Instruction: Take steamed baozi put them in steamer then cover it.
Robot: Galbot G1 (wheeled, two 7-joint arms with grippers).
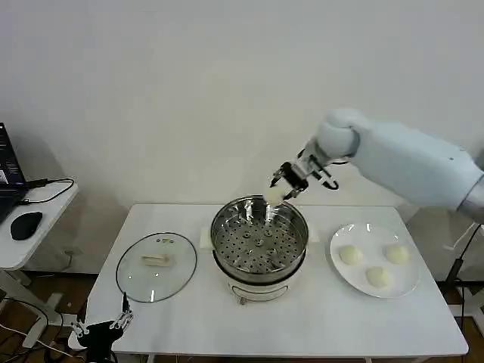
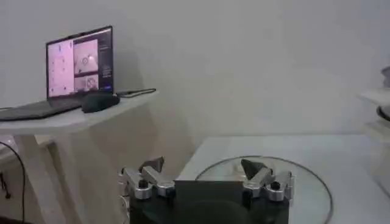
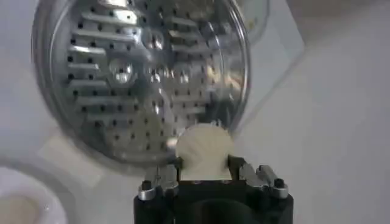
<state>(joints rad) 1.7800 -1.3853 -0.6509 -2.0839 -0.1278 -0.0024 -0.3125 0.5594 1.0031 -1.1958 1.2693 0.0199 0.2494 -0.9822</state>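
The right gripper (image 1: pixel 281 187) hangs over the far rim of the steamer (image 1: pixel 259 243), at about 1 o'clock on its circle, pinching one baozi (image 1: pixel 273 197) between its fingers. The perforated tray lies directly below and slightly toward 7 o'clock from the held bun, so the coming move appears to be a short descent inward. In the right wrist view the held baozi (image 3: pixel 204 152) sits squarely between the pads, round, smooth and cream-white, just above the steamer (image 3: pixel 140 73) rim.

Three more baozi (image 1: pixel 376 262) rest on the white plate (image 1: pixel 339 274) at 3 o'clock from the steamer. The cover (image 1: pixel 156 266) lies flat on the table (image 1: pixel 302 325) at 9 o'clock, its bar handle pointing 3-to-9.

The left gripper (image 1: pixel 113 325) waits with fingers spread at the table's near left edge, nearer to the cover.
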